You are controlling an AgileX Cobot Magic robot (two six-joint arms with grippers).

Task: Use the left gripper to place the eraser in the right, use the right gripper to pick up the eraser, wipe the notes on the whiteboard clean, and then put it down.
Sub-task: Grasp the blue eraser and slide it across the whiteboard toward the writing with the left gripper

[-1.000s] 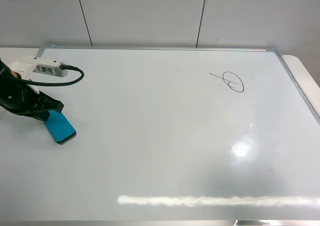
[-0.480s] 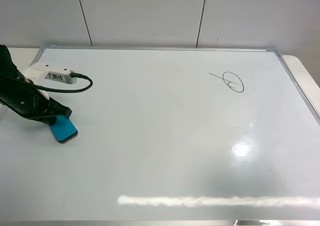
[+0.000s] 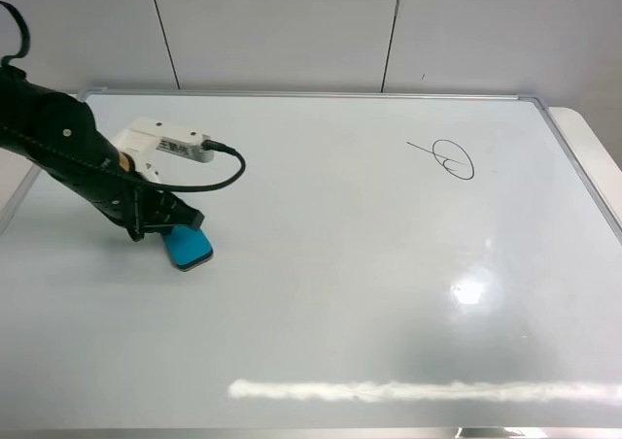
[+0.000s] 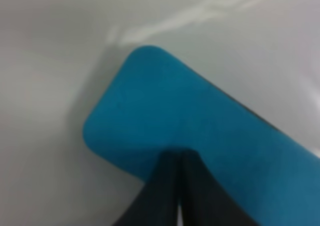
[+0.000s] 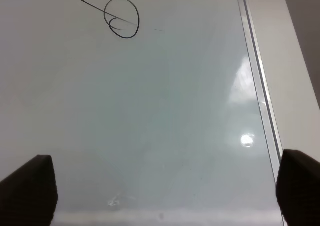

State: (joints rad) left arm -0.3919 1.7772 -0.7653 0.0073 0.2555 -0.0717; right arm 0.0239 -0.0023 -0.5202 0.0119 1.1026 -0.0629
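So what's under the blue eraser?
The whiteboard is under the eraser, and a thin dark strip shows along the eraser's bottom edge. The patch of board right beneath it is covered, so it cannot be seen. The left gripper sits over its top.

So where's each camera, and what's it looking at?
High camera: up above, looking down on the whiteboard; shows the left arm, left tool at the eraser.
Left wrist: rides behind the left tool, close on the eraser; shows its shut tips.
Right wrist: rides behind the right tool, facing the notes; shows its open tips.
Shared: high and right wrist both see the notes.
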